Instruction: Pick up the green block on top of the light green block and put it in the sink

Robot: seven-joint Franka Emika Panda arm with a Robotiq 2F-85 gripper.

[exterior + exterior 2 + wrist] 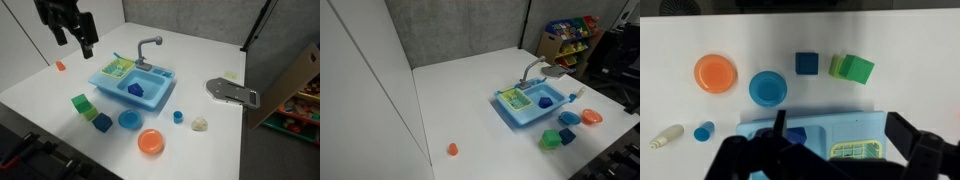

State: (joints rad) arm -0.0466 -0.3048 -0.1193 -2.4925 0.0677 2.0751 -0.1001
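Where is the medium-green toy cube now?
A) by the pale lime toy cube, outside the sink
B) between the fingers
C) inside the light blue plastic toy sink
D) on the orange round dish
A: the wrist view shows the medium-green toy cube by the pale lime toy cube.

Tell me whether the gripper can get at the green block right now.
Probably yes: the gripper hangs open high above, nothing covers the green block, and the blue cube sits apart from it.
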